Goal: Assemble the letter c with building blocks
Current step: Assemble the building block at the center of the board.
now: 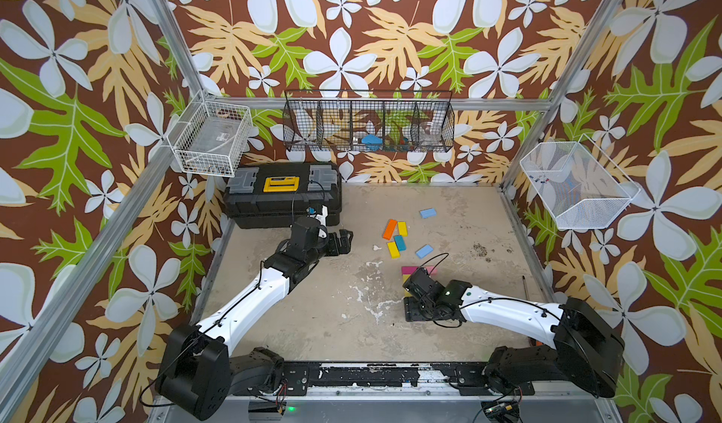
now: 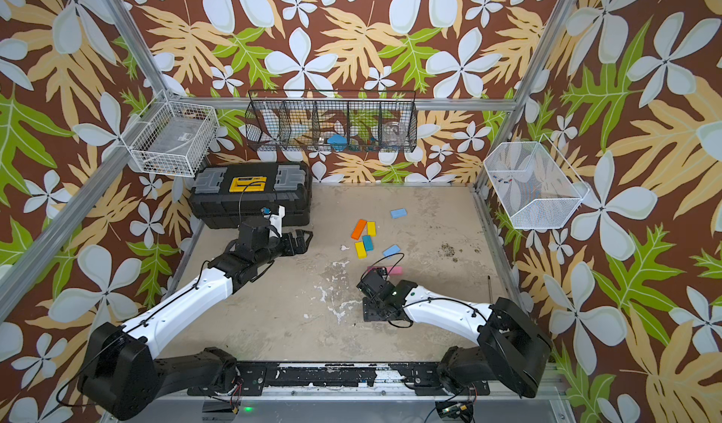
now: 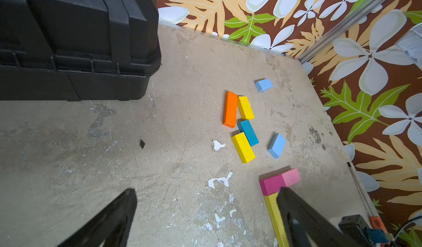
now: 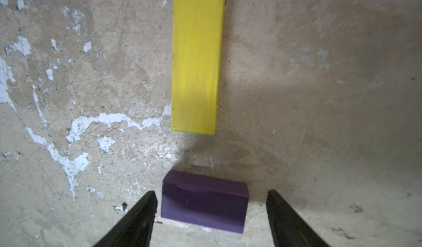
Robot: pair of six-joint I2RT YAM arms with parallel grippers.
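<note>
While bracketing small matte purple rectangular block [image 4: 204,202] just off long flat yellow block's [image 4: 196,56] bare end, holds right gripper [image 4: 211,191] parted, unclamped, seemingly to seat C's second arm; holds left gripper [image 3: 206,190] spread wide, clear of yellow block.
</note>
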